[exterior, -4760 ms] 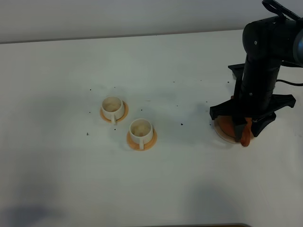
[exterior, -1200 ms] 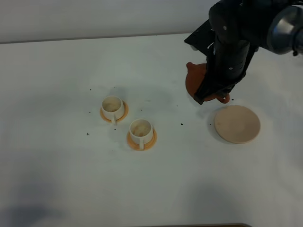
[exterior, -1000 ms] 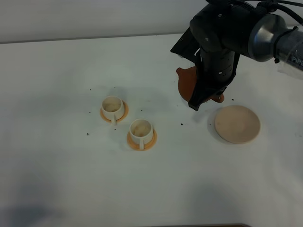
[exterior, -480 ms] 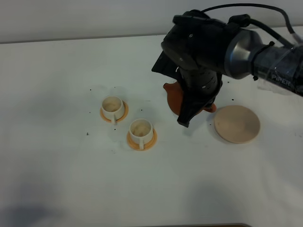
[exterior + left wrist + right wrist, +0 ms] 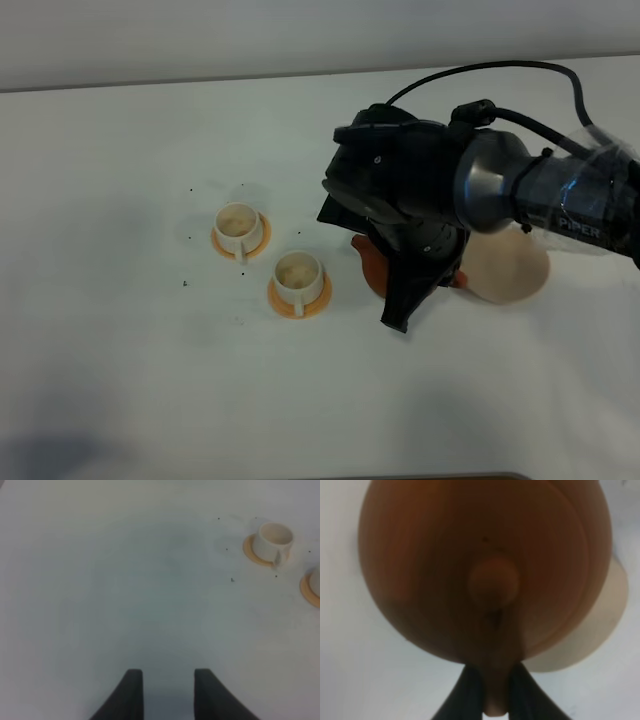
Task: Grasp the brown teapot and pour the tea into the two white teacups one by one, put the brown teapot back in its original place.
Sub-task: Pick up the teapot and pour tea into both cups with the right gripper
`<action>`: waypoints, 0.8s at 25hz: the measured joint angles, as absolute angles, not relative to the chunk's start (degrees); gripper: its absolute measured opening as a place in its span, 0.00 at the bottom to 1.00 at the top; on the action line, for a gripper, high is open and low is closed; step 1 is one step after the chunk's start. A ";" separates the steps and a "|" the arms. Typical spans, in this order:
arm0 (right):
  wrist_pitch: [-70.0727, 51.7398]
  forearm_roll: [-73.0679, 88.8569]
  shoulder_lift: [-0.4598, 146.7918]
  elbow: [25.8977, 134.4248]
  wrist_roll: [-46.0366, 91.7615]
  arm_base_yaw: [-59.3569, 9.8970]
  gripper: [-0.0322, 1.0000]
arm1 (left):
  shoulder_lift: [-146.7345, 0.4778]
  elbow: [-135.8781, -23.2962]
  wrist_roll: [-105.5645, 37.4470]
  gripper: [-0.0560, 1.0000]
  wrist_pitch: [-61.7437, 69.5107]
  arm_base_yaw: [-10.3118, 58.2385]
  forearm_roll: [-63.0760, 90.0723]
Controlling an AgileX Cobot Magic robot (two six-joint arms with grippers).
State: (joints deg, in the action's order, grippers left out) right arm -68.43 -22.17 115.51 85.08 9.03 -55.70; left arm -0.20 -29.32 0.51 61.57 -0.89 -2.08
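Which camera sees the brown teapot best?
The right wrist view: the brown teapot fills it, handle pinched by the right gripper. The exterior high view shows only an edge under the arm; the left wrist view shows none.

Matt reddish-brown clay teapot (image 5: pixel 485 555), smooth white teacups (image 5: pixel 240 226), matt beige plate (image 5: pixel 518 272).

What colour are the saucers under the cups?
Orange; the saucers show best in the exterior high view.
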 joint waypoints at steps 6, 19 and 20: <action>-66.05 -25.48 115.32 84.89 8.89 -58.51 0.12 | -0.20 -29.32 0.51 0.29 61.57 -0.89 -2.08; -64.00 -28.50 118.51 84.89 11.19 -59.60 0.12 | -0.20 -29.32 0.46 0.29 61.57 -0.89 -2.08; -63.86 -28.81 118.61 84.89 11.31 -59.75 0.12 | -0.20 -29.32 0.46 0.29 61.57 -0.89 -2.08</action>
